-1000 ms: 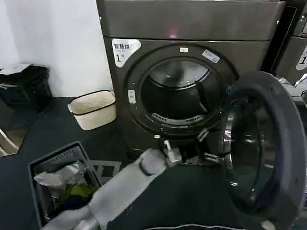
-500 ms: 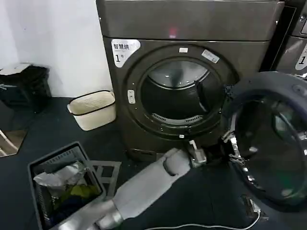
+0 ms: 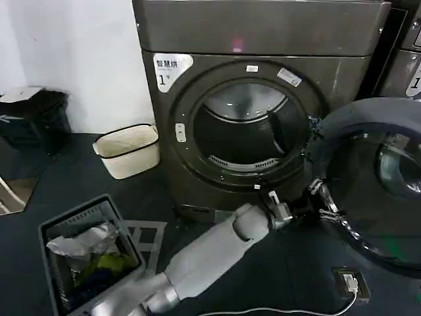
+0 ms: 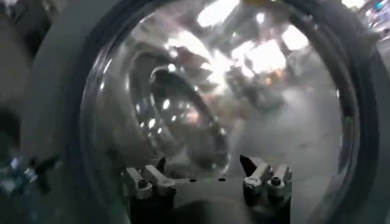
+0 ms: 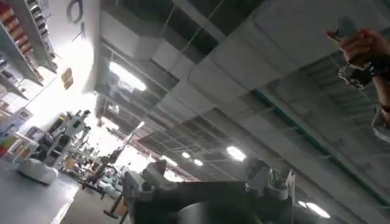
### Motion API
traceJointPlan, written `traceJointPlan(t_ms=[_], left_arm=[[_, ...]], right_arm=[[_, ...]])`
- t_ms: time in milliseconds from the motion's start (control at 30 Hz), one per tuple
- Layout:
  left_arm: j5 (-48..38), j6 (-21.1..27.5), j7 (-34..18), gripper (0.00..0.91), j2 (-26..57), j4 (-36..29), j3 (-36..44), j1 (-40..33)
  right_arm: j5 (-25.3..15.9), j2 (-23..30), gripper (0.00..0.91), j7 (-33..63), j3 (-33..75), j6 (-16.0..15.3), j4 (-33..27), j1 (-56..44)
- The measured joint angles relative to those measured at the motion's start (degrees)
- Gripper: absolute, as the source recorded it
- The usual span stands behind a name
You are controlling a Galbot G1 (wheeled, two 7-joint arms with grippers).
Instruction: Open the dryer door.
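Note:
The dark-grey dryer (image 3: 263, 39) with the white "1" sticker (image 3: 170, 69) stands with its drum opening (image 3: 245, 131) uncovered. The dryer door (image 3: 378, 191) has swung out to the right, its inner side and dark glass facing me. My left arm reaches across the floor, and my left gripper (image 3: 318, 199) is at the door's inner rim on its near-left edge. In the left wrist view the left gripper (image 4: 206, 179) is open, fingers (image 4: 146, 181) spread in front of the door glass (image 4: 201, 97), nothing between them. My right gripper (image 5: 207, 182) is open and points up at the ceiling.
A cream basket (image 3: 128, 150) sits on the floor left of the dryer. A grey crate (image 3: 49, 230) of laundry stands at the near left. A second grey machine (image 3: 404, 66) is at the right. A small device with a white cable (image 3: 348, 283) lies under the door.
The door has swung farther open to the right, turning its glass more toward me. My left gripper has followed it rightward along the door's edge.

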Motion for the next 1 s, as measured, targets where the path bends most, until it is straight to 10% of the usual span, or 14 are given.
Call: traceJointPlan(t_ms=[433, 700, 1000], left_arm=[[-3.7, 11.1, 2.4, 0.907, 0.0, -2.5, -1.0, 0.8], [-9.9, 19.2, 5.1, 0.907, 3.0, -21.1, -4.3, 7.1], [-17.6, 21.7, 3.6, 0.907, 28.4, -41.2, -12.9, 16.3]], right_arm=[[1.3, 0.0, 0.907, -1.1, -0.8, 0.2, 1.1, 0.5], [2.0, 0.0, 0.907, -2.4, -2.5, 0.3, 2.3, 1.0], [9.5, 0.0, 0.907, -3.3, -4.9, -2.5, 5.5, 2.2]])
